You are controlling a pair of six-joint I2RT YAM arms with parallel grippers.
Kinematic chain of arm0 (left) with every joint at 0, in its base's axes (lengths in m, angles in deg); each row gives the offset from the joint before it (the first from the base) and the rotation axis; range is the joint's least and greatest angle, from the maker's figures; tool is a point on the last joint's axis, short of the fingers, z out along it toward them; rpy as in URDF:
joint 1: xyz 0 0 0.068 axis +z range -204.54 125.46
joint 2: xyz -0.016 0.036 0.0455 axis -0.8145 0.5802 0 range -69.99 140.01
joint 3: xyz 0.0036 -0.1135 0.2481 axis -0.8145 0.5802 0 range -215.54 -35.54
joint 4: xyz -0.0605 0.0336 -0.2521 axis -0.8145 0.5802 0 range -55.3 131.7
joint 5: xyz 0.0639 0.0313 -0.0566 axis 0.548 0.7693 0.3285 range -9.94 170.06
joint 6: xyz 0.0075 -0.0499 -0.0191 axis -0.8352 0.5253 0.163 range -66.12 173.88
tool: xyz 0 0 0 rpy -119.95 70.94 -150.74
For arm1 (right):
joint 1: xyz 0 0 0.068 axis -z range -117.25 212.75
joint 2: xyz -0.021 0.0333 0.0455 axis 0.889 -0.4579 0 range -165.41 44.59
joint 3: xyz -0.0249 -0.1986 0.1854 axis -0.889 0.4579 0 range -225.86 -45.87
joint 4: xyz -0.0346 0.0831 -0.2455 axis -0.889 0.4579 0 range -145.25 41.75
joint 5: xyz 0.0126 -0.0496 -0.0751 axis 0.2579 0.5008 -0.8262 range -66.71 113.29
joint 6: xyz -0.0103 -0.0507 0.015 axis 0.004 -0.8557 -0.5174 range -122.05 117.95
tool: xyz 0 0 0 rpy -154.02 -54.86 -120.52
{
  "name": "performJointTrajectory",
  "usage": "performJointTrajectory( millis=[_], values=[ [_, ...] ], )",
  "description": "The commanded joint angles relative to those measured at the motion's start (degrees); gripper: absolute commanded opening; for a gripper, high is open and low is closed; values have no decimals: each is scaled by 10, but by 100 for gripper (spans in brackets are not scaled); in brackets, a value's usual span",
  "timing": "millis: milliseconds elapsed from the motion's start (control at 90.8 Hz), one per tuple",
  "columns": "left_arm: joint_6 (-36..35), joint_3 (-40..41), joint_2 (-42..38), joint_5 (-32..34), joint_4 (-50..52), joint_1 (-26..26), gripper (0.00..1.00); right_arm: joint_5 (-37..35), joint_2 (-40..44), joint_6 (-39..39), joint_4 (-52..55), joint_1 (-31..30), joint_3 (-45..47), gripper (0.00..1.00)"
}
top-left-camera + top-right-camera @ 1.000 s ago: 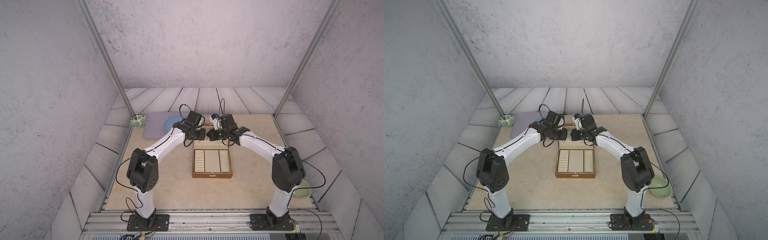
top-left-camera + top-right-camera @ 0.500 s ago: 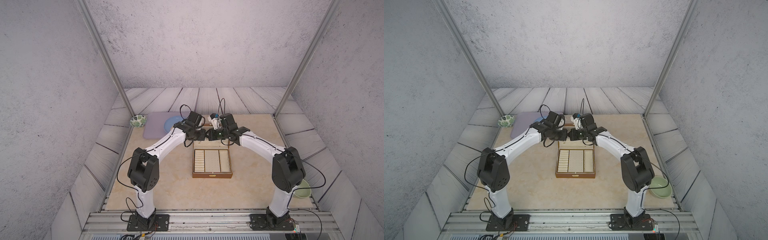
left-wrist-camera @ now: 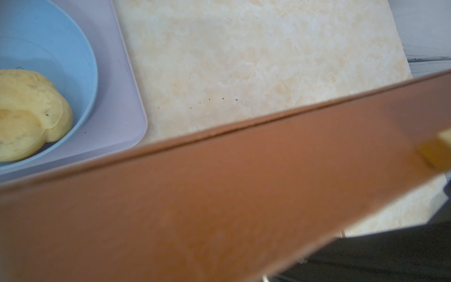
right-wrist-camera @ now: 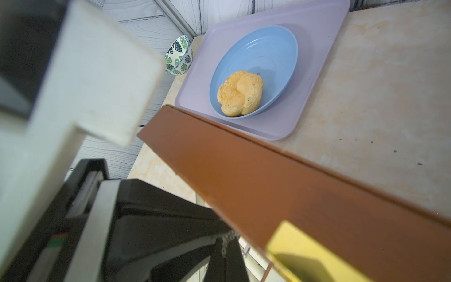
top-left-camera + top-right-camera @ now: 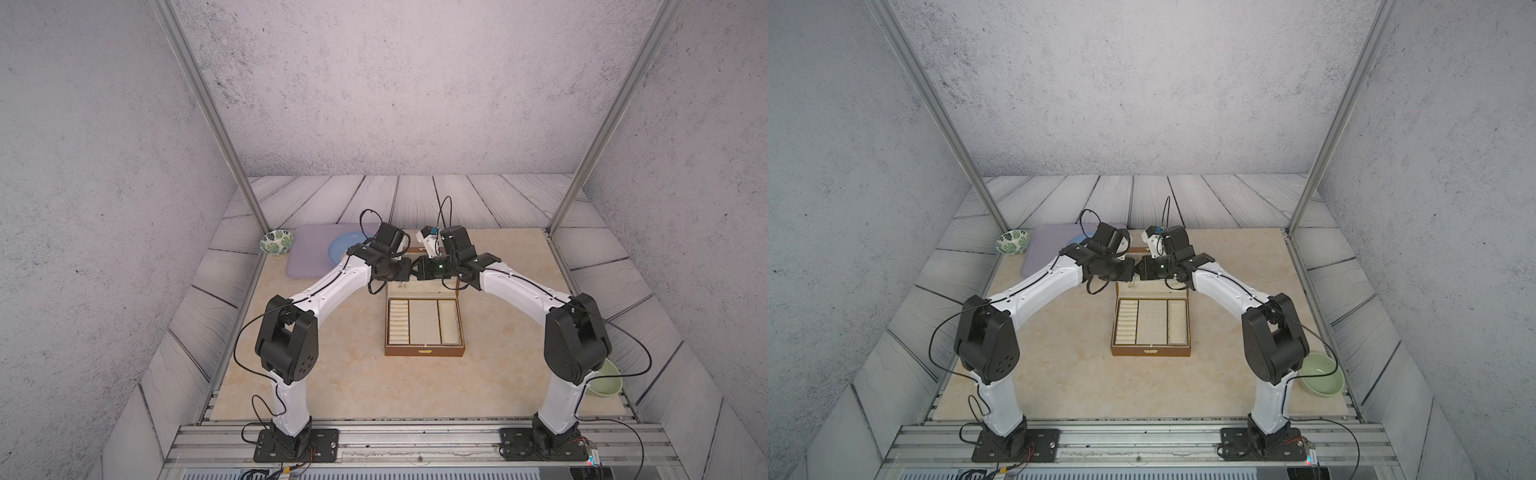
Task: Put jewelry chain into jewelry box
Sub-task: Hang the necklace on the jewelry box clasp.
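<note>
Nearest us the brown box (image 5: 399, 352) lies open on the tabletop (image 5: 332, 374). At its upright lid (image 4: 268, 185) the left hand (image 5: 405, 271) and right hand (image 5: 419, 270) meet tip to tip, both pinched closed. The right wrist view shows the fine chain (image 4: 229, 238) nipped at the right hand's tips, and we cannot tell whether the left grips it too. We judge it best to lower gently and release only once the strand hangs over a compartment. Beyond, a lilac tray (image 5: 307, 253) carries a blue plate (image 5: 343, 249). We find no readable writing.

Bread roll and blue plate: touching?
Touching. The right wrist view shows the bread roll resting inside the blue plate, its underside on the plate's surface.
</note>
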Motion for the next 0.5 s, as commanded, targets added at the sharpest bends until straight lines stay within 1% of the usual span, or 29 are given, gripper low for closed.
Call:
performJointTrajectory(
  millis=[0, 121, 264, 396, 484],
  values=[
    [-1, 6, 10, -1, 2, 4, 0, -26, -4, -22, 19, 2, 3, 0],
    [-1, 6, 12, -3, -1, 4, 0, -48, -9, -38, 30, 2, 3, 0],
    [-1, 5, 17, -2, -2, 4, 0, -59, -15, -46, 32, 2, 3, 7],
    [-1, 6, 21, -4, -6, 4, 0, -68, -18, -50, 34, 2, 2, 8],
    [-2, 5, 22, -3, -7, 5, 0, -73, -17, -53, 35, 1, 2, 11]
  ],
)
